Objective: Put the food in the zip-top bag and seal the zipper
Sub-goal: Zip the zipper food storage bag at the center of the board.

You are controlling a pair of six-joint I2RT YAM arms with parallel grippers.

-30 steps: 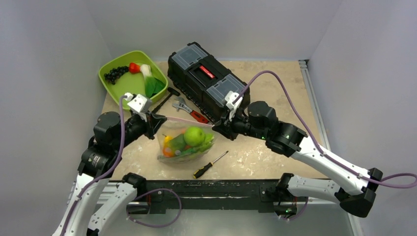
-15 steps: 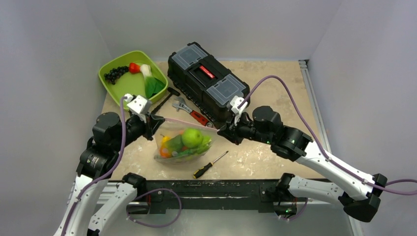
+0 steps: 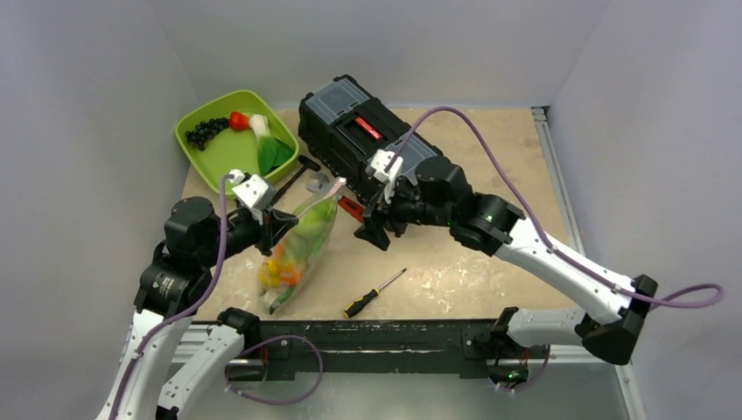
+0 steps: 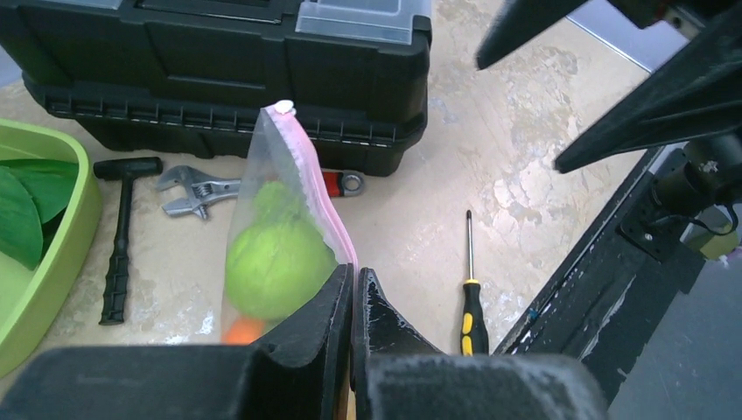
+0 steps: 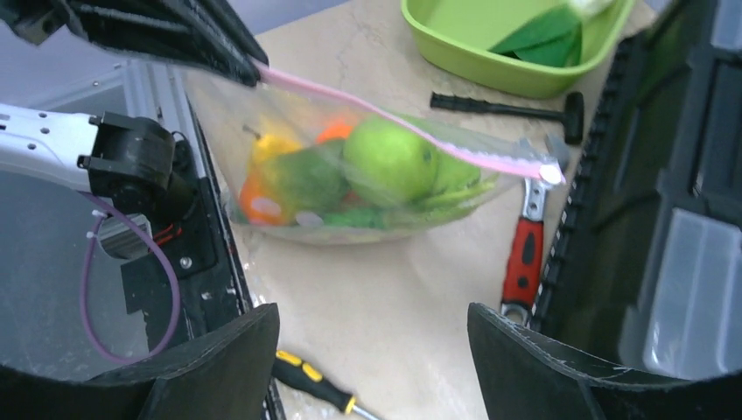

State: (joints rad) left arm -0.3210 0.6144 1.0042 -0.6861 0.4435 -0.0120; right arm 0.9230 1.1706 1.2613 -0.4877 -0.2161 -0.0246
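Observation:
The zip-top bag (image 3: 297, 249) hangs tilted from one corner, with its low end near the table's front edge. My left gripper (image 3: 282, 226) is shut on that corner, right at the pink zipper (image 3: 317, 199). In the left wrist view the jaws (image 4: 353, 276) pinch the zipper (image 4: 311, 175) beside a green apple (image 4: 267, 267) and an orange (image 4: 241, 328) inside the bag. The food (image 5: 350, 175) shows through the clear bag (image 5: 289, 114) in the right wrist view. My right gripper (image 3: 372, 229) stands open and empty, apart from the bag; its fingers (image 5: 374, 319) are spread wide over bare table.
A black toolbox (image 3: 367, 144) stands behind the right gripper. A lime-green tray (image 3: 219, 162) at the back left holds grapes, a red piece and a leek. A wrench (image 3: 350, 207) and a hammer (image 3: 293, 179) lie by the toolbox. A screwdriver (image 3: 372, 293) lies near the front edge.
My right gripper has let go of the zipper's far end, opened and pulled back towards the toolbox. The bag has swung down and now hangs from the left gripper alone.

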